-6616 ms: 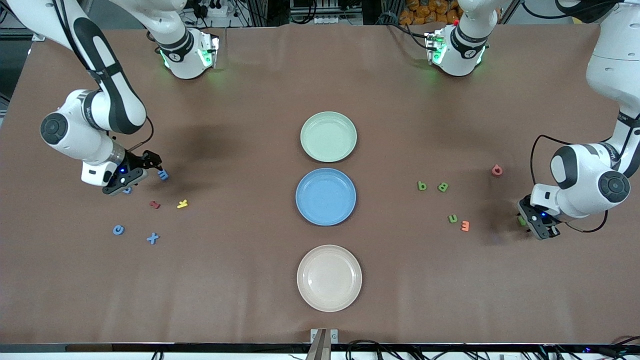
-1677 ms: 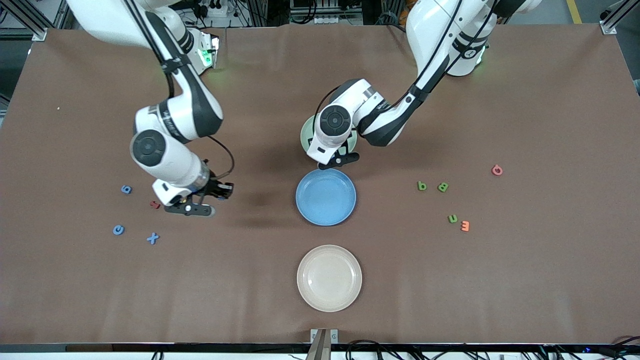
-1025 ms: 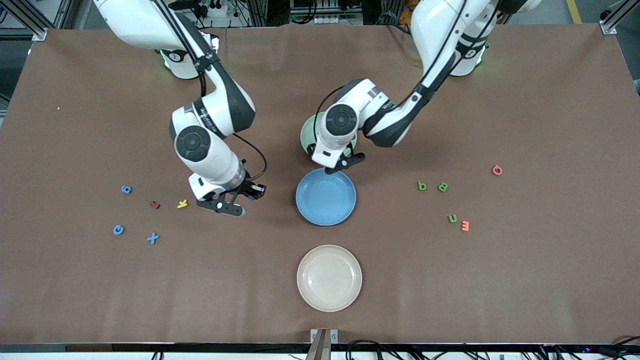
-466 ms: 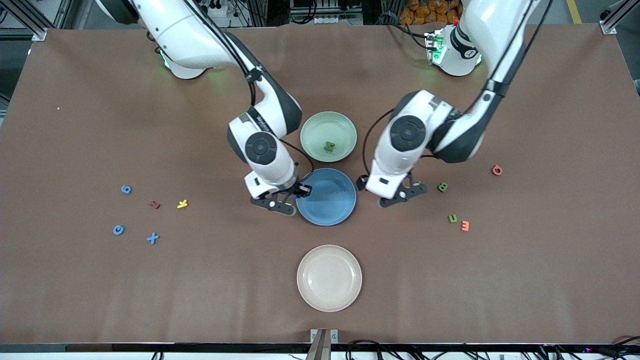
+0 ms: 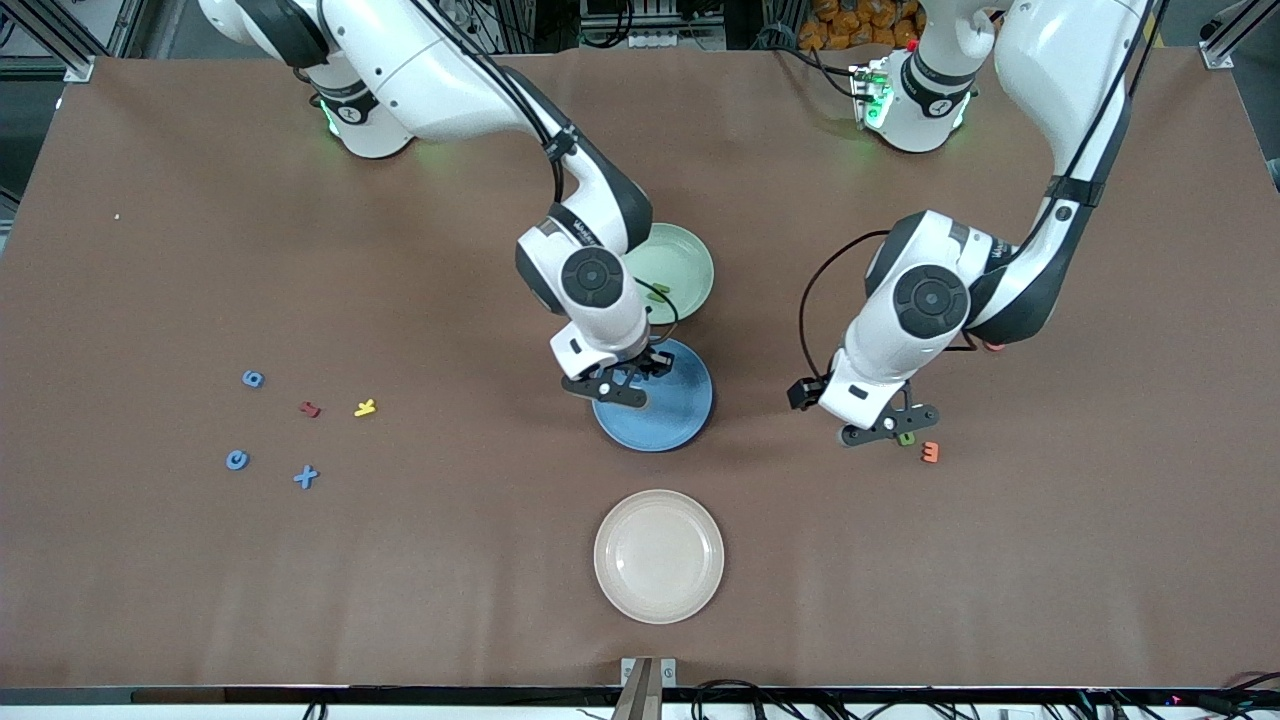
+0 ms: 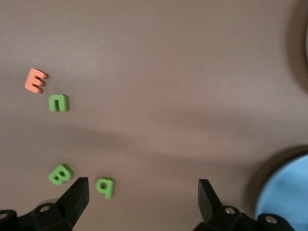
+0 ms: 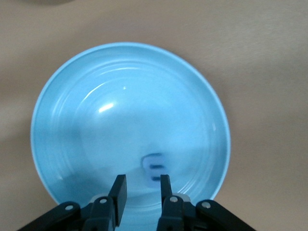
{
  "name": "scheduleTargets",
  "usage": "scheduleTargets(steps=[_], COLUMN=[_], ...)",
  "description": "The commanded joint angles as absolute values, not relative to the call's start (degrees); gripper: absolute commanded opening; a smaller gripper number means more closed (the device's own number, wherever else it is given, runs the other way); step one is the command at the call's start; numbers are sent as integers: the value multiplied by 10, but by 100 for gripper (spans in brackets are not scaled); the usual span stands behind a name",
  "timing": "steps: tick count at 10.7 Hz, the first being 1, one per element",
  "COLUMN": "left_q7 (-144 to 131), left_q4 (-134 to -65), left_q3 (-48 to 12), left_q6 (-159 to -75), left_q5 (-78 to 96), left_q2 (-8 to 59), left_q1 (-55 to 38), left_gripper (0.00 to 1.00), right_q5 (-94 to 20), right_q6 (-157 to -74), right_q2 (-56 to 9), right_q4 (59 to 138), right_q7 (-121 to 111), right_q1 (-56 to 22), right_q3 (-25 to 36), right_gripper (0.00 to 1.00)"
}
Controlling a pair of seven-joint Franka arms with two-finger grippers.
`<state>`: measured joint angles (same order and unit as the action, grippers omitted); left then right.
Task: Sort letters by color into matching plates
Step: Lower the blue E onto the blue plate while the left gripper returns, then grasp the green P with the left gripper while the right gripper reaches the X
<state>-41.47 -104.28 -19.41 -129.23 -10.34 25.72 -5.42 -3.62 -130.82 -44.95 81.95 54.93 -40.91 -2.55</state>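
The blue plate (image 7: 72,96) looks like smooth, glossy plastic, with bright glints on its ringed floor. The letters (image 6: 58,102) look matt and foam-like. The surface (image 5: 900,580) is a matt brown sheet with faint creases, and the arm (image 5: 440,70) shells are glossy white plastic.

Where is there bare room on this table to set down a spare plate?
Bare table flanks the beige plate on both sides, nearer the camera than the loose letters. Crowded: the blue plate, under the right gripper, and the green letters, under the left gripper.
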Motion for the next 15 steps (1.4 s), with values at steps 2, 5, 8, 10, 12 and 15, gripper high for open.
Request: scheduleTargets(steps=[2,5,8,10,12,15], left_q7=[-383,-363,-364,-360,-342,-318], left_q4=[-1199,-1250,-1255,-1255,-1255,-1258], left_q3=[-201,-202,-202,-202,-201,-202], left_q6=[-1423,-1501,-1520,-1520,-1520,-1520], left_q5=[-187,-191,-191,-192,-191,-191], left_q2=[211,236,254,265,271,279], left_q1=[-13,-1,3,3,4,11], left_gripper=[100,100,100,100,100,100], right_q5=[18,38,45,46,36,-3], right_q6=[-1309,-1231,-1198,-1178,-1173,-1176], right_q2=[-452,-408,-384,-367,-356,-351], right_q4=[809,836,840,843,848,855], right_q7=[484,450,383,388,390,398], right_q1=[-401,-335,-255,-218,-170,-92], right_q3=[-19,-18,-18,2,16,25], right_gripper=[100,100,100,100,100,100])
